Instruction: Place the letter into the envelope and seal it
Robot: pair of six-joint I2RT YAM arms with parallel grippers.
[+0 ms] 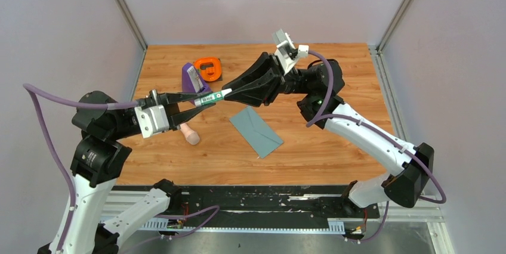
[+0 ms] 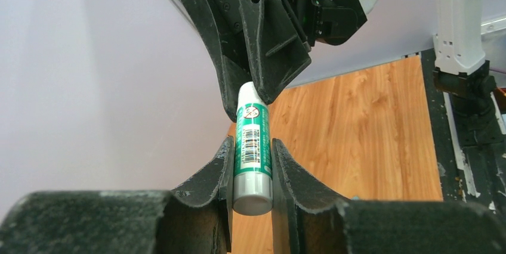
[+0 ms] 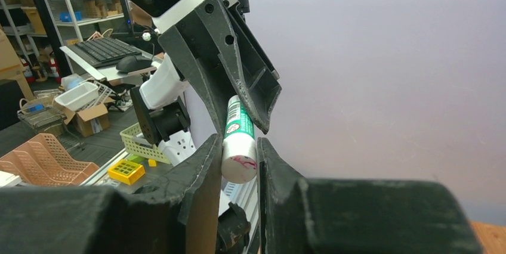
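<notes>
Currently held: a white-and-green glue stick tube (image 1: 210, 99), clamped at one end by the left gripper (image 2: 251, 142) and at the other by the right gripper (image 3: 238, 141), high above the wooden table (image 1: 334, 146).
Risk: the tube may drop or twist askew if one grip loosens or the arms pull unevenly.
Envelope: flat grey-teal paper envelope (image 1: 256, 130) lies right of centre, untouched.
Letter: no pale sheet visible; perhaps inside.
Nearby: pinkish cylinder (image 1: 191, 135) left of the envelope; purple block (image 1: 196, 79) and orange round object (image 1: 209, 68) farther back. None covers the envelope.

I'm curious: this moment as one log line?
left end effector: grips glue stick; right end effector: grips its other end; envelope: on table
</notes>
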